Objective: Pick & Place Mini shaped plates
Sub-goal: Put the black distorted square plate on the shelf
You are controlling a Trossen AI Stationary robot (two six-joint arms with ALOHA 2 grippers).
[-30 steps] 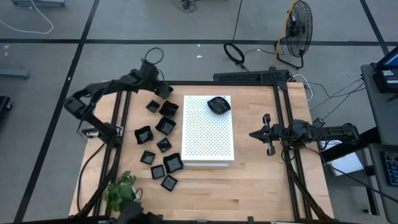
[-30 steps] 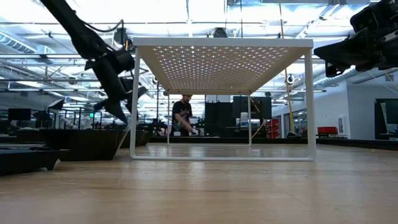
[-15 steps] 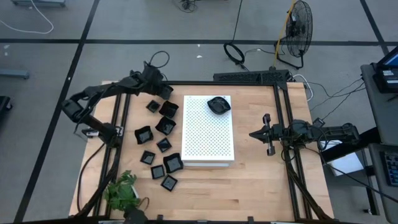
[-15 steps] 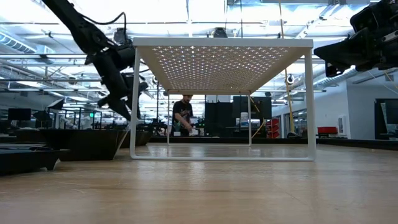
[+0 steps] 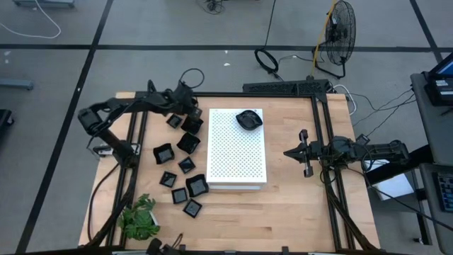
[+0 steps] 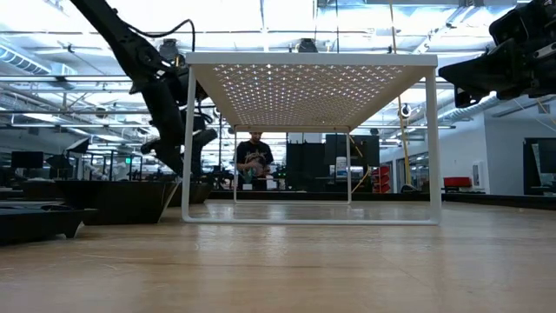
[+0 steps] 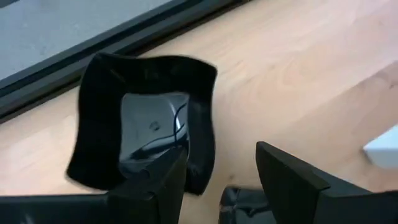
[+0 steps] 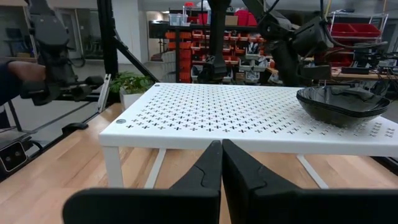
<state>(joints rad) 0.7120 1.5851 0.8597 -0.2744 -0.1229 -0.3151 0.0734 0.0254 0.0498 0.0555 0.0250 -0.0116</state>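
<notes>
At the near edge of the wooden counter (image 5: 233, 219) lies a leafy green plant (image 5: 139, 215), at the left corner. Just beyond it begins the cluster of mini shaped plates (image 5: 185, 164), glossy black and mostly square with raised rims, scattered on the counter along the left side of the white perforated board (image 5: 237, 149), which stands on thin legs.

To the right of the board, well apart from it, the right gripper (image 5: 288, 152) waits above the counter; its fingers (image 8: 211, 165) are pressed together with nothing between them.

Farther back, one rounded black plate (image 5: 248, 119) sits on top of the board at its far right corner. At the far end of the cluster, the left gripper (image 5: 190, 108) reaches in near the board's far left corner. Its fingers (image 7: 283, 177) stand apart, with a square black plate (image 7: 144, 124) lying on the counter just ahead of them, one finger overlapping its rim; whether it touches cannot be told.

Beyond the counter, a person (image 6: 254, 163) shows in the room, and a floor fan (image 5: 340, 34) stands on the grey floor.
</notes>
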